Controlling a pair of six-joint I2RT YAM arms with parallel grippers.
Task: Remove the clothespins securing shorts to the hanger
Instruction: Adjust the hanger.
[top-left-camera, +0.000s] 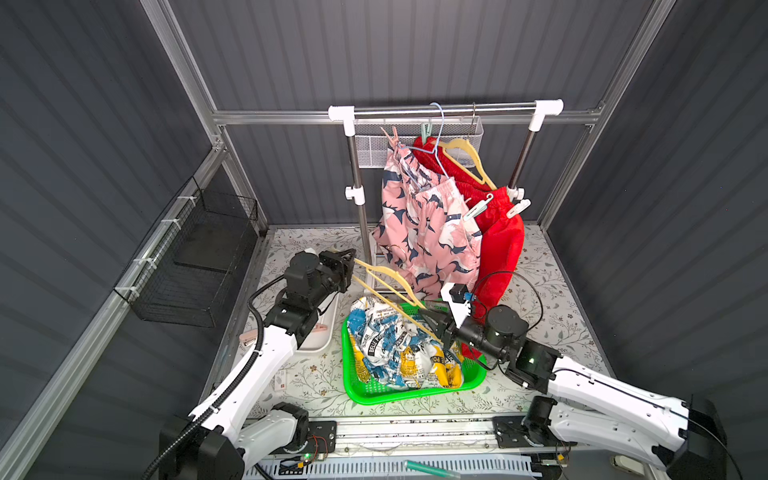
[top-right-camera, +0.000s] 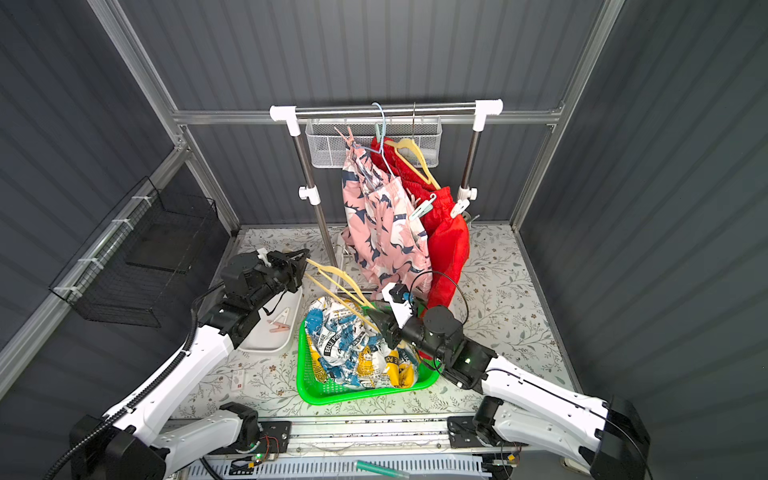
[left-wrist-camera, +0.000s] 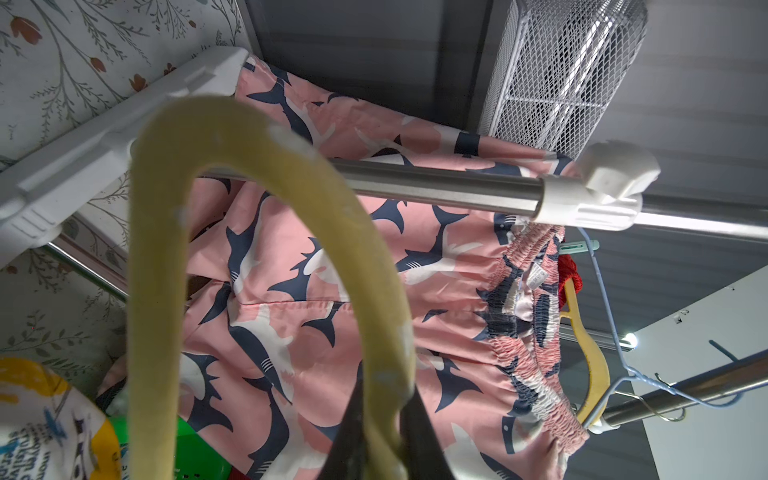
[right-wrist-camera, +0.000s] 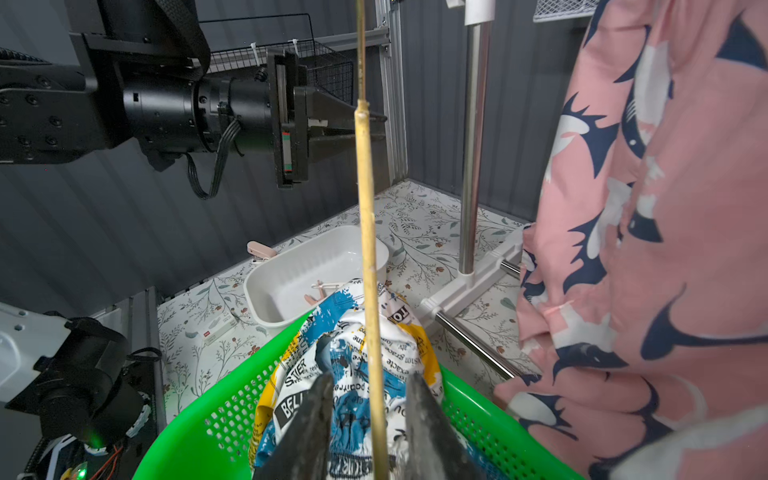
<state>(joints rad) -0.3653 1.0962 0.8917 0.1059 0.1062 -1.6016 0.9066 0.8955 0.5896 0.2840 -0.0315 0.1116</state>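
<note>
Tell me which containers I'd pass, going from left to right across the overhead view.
Black wire basket on the wall → white tub → green basket.

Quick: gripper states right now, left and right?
Left gripper: shut on one end of the yellow hanger.
Right gripper: open, jaws apart on either side of that hanger's bar.
</note>
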